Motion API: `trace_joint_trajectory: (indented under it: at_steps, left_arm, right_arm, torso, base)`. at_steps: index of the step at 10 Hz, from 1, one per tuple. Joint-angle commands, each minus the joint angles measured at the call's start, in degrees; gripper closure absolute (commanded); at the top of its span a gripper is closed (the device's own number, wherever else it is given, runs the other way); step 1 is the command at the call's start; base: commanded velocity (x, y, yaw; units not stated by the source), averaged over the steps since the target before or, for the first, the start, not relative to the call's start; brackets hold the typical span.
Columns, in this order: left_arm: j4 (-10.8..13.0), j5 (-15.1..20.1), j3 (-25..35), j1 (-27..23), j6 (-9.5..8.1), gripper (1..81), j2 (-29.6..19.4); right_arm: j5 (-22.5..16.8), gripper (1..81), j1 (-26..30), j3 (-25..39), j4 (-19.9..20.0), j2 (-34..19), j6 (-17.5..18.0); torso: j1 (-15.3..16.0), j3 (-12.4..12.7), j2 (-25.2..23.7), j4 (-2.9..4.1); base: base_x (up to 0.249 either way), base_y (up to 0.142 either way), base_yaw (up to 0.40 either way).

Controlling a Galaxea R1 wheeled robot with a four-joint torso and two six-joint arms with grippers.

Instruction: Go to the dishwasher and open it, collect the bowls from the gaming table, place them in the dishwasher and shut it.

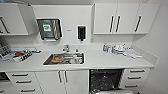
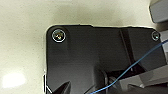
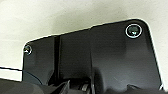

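From my head camera, at the far left hangs a white wall cabinet (image 1: 12, 18) with a dark bar handle. Under it, on the long white surface (image 1: 100, 61), lies a cluster of small items (image 1: 17, 55), one of them red; I cannot tell what they are. Below the surface at that end are three white drawers (image 1: 21, 82), each with a horizontal bar handle.

On the wall is a shiny metal paper-towel dispenser (image 1: 49, 28) with a green label. A rectangular steel sink (image 1: 64, 59) is set into the surface, with a faucet (image 1: 66, 48) behind it and several dishes lying in the basin, one orange-toned. Under the sink are two flat white doors (image 1: 62, 81) with vertical handles. On the wall to the right of the sink is a small black soap dispenser (image 1: 81, 32).

The dishwasher (image 1: 105, 80) stands open under the surface, its dark inside showing and its lowered door at the bottom edge. Above are three white cabinet doors (image 1: 125, 18). On the surface lies a group of pale crockery and small bottles (image 1: 117, 48). Three more drawers (image 1: 136, 78) sit at the far right.

Both wrist cameras show my dark plates over a pale speckled floor (image 2: 22, 37); a thin blue cable (image 2: 140, 62) crosses the left one. I cannot tell whether either end effector is open or closed.
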Motion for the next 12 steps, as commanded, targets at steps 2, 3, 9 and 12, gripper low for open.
trace_joint_trajectory:
  at_steps: [2, 3, 9, 12]
  left_arm:
    - [0.15, 2.87, -0.21, -2.06, -0.08, 1.0, 0.07]
    - [0.15, 2.87, -0.21, -2.06, -0.08, 1.0, 0.07]
    - [0.24, 2.96, -0.65, -1.97, -0.08, 1.0, 0.24]
    - [0.24, 2.96, -0.65, -1.97, 0.01, 1.0, 0.42]
  right_arm:
    - [-3.13, 1.0, 1.88, 0.07, -0.79, 0.21, -0.19]
    - [-3.13, 1.0, 1.8, 0.16, -0.79, 0.21, -0.19]
    - [-3.13, 1.0, 1.88, 0.51, -1.76, 0.48, -0.19]
    - [-3.13, 1.0, 2.15, 0.51, -1.76, 0.47, -0.19]
  torso:
    - [-4.92, 6.01, 7.63, 0.0]
    - [-6.18, 7.39, 9.58, 0.0]
    - [-16.7, 7.08, 25.62, 0.0]
    - [-16.96, 7.08, 26.02, 0.0]
  base:
    - [0.0, 0.0, 0.0]
    - [0.0, 0.0, 0.0]
    - [0.0, 0.0, 0.0]
    - [0.0, 0.0, 0.0]
